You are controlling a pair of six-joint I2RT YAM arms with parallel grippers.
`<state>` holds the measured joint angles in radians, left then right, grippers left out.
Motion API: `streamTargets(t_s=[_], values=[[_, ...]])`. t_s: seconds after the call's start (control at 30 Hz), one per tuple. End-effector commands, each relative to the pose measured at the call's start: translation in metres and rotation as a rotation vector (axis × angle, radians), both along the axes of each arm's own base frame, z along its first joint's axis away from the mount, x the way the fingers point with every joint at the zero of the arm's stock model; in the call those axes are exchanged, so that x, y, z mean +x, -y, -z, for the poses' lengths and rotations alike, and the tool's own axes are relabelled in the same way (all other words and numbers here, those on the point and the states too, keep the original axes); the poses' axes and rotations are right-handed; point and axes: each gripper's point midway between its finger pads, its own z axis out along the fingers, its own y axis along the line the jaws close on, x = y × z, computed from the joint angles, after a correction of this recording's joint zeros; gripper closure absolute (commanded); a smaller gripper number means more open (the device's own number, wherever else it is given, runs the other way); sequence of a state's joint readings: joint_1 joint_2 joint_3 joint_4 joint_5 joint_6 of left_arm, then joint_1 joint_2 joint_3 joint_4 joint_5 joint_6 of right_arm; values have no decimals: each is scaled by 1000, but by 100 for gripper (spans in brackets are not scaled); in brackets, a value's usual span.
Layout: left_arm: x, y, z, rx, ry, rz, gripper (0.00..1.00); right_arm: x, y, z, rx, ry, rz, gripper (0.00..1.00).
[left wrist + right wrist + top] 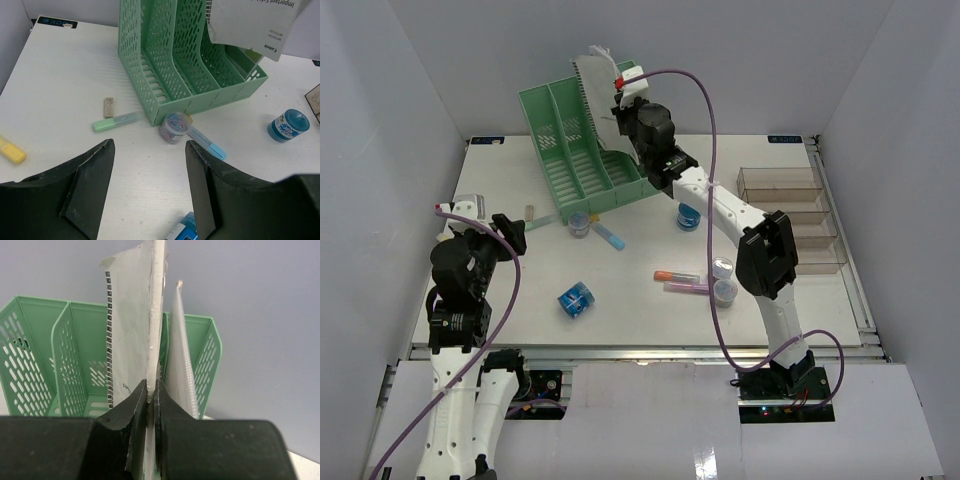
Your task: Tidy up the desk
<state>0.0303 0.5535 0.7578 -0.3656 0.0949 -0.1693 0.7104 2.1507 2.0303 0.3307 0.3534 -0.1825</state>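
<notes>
White tabletop [630,310] spreads below grey walls in the overhead view, with pens [677,277] and tubs [576,299] scattered on it. My right jaws hold papers [592,85] above the green rack [565,140] at its far side.

From the left wrist, the left jaws stand open and empty, near a jar of clips [174,128].

From the right wrist, the jaws pinch the papers by one edge. The sheets splay apart, so I judge one could catch a divider or straddle two slots.

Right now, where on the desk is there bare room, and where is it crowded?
Bare desk: back-left corner beside the green rack; front strip between the near blue container and the markers. Crowded: in front of the rack.
</notes>
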Motion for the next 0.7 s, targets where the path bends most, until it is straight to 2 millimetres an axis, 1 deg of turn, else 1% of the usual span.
streamTargets(t_s=[0.0,0.1,0.17,0.3,0.43,0.5,0.6,0.67], values=[[-2,5,-3,-8,16,24,31,-28,37,-114,153,208,38,92],[-1,6,-3,-14,15,31,31,-26,38,-111,144,208,38,92],[-2,6,-4,-14,18,31,31,-22,38,-104,134,201,39,92],[-3,6,-5,-12,18,32,31,-17,33,-95,119,234,39,92],[-1,6,-3,-10,9,28,31,-10,21,-75,107,218,6,92],[0,6,-3,-8,8,29,31,-9,16,-73,118,218,-9,92],[0,5,-3,-4,6,26,31,-6,6,-63,118,218,-24,92],[0,4,-3,-2,5,22,31,-9,0,-63,119,228,-40,92]])
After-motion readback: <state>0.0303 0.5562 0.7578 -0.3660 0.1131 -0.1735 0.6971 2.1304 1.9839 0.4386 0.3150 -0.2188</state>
